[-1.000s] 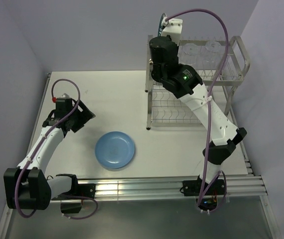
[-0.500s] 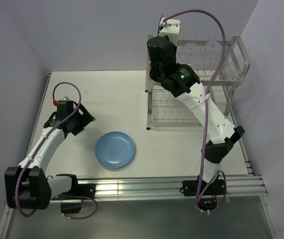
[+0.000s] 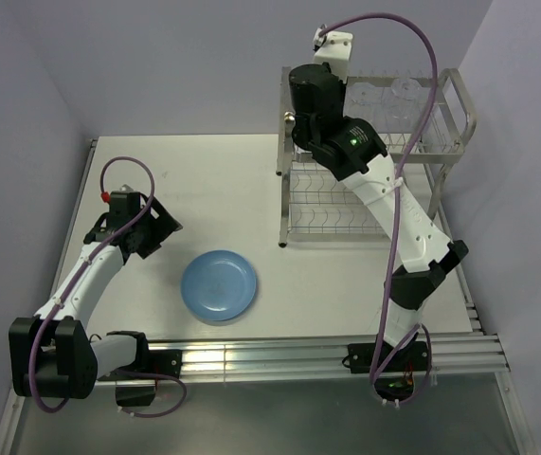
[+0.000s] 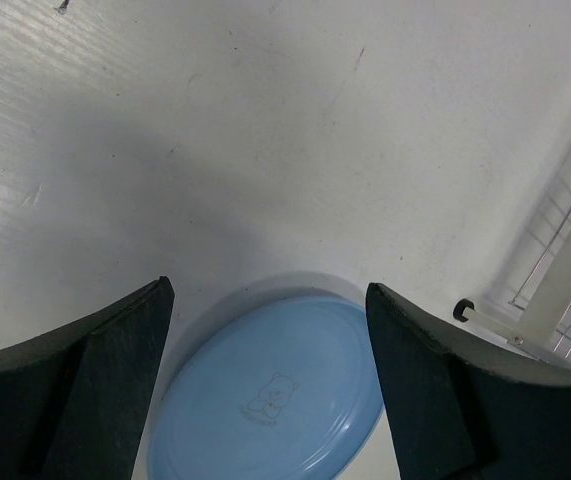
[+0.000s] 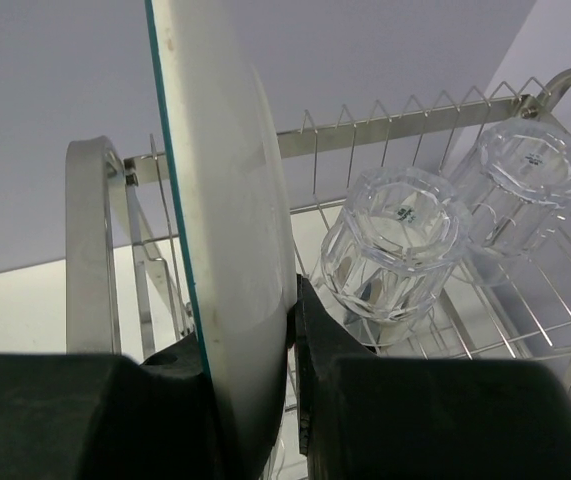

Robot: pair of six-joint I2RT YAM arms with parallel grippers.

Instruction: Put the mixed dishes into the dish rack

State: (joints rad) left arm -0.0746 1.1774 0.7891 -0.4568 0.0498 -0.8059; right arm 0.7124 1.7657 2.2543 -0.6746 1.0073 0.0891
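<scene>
One white plate point(image 5: 230, 250) is held on edge over the dish rack point(image 3: 459, 112); one light-blue plate point(image 3: 219, 285) lies on the counter point(image 3: 213, 180).

The right tool point(image 5: 247, 340) is clamped on the white plate's teal rim, with the right arm stretched high over the upper tier's left end. Two clear glasses point(image 5: 397, 240) point(image 5: 525, 185) are seen mouth-down just to the plate's right. The left tool point(image 4: 268, 330) is spread wide, tilted down beside the blue plate. Bare counter is seen between that plate and the rack.
</scene>
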